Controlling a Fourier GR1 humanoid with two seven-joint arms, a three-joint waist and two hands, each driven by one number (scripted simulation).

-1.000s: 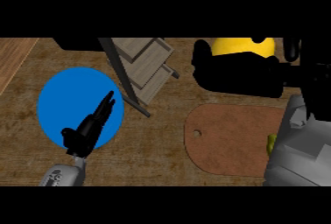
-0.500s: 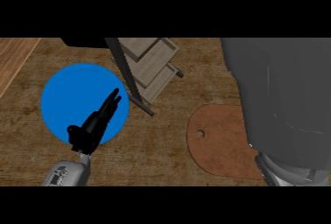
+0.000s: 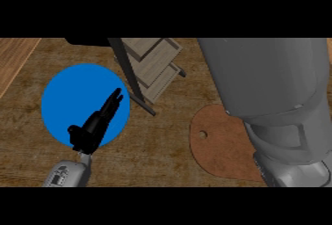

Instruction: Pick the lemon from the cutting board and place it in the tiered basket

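My right forearm (image 3: pixel 272 96) fills the right side of the head view, running up to the top edge; its hand is out of view, and so is the lemon. Beneath the arm lies the brown cutting board (image 3: pixel 217 145), half covered by it. The wooden tiered basket (image 3: pixel 152 66) stands at the top centre with its dark post slanting down. My left hand (image 3: pixel 97 121) rests open over the blue plate (image 3: pixel 65 94), fingers straight and pointing up-right.
The wooden counter (image 3: pixel 156 162) stretches around the plate and board. A lighter wooden strip (image 3: pixel 16 57) runs along the upper left edge.
My right arm has swung up and forward, so its black hand and the yellow lemon it held near the top have gone out of view. The left hand has stayed put.
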